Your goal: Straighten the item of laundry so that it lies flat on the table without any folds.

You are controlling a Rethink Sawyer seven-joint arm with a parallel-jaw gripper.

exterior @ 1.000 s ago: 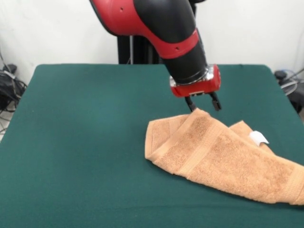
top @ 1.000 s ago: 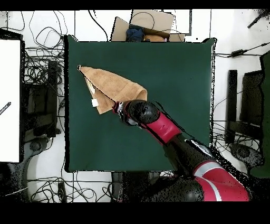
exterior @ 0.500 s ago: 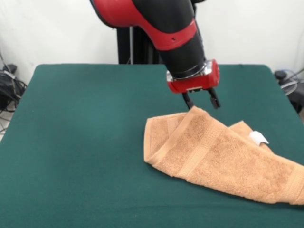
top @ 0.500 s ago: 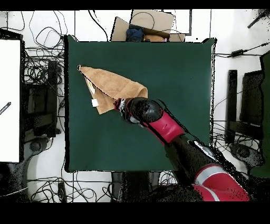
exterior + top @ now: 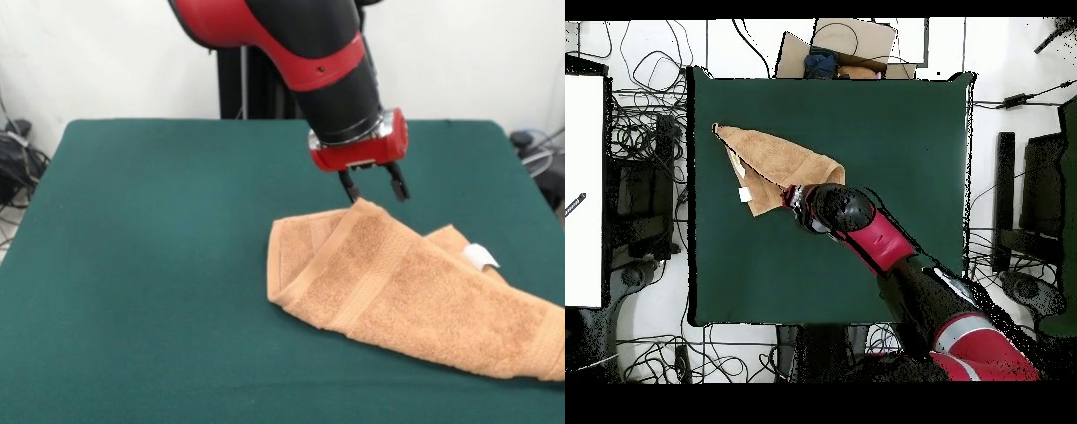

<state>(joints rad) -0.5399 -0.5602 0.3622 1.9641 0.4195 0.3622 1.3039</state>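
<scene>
The item of laundry (image 5: pixel 402 287) is an orange-tan towel lying folded over on itself on the right part of the green table (image 5: pixel 159 238). It has a raised peak at its far edge and a white tag (image 5: pixel 481 257) on the right. My gripper (image 5: pixel 375 189) hangs open just above that peak. One fingertip (image 5: pixel 353 193) is close to the cloth, and nothing sits between the fingers. In the overhead view the towel (image 5: pixel 775 160) lies near the left edge of the table (image 5: pixel 895 130), and the arm's wrist (image 5: pixel 827 208) covers the gripper.
Cables lie on the floor beside the table (image 5: pixel 13 159) and all round it (image 5: pixel 645 140). A cardboard box (image 5: pixel 845 45) sits past the table's top edge in the overhead view, and a white board (image 5: pixel 583 190) stands at the left.
Over the last second the gripper rose a little and turned slightly above the towel's peak. The towel's left fold shifted a touch. Nothing has moved in the last half second.
</scene>
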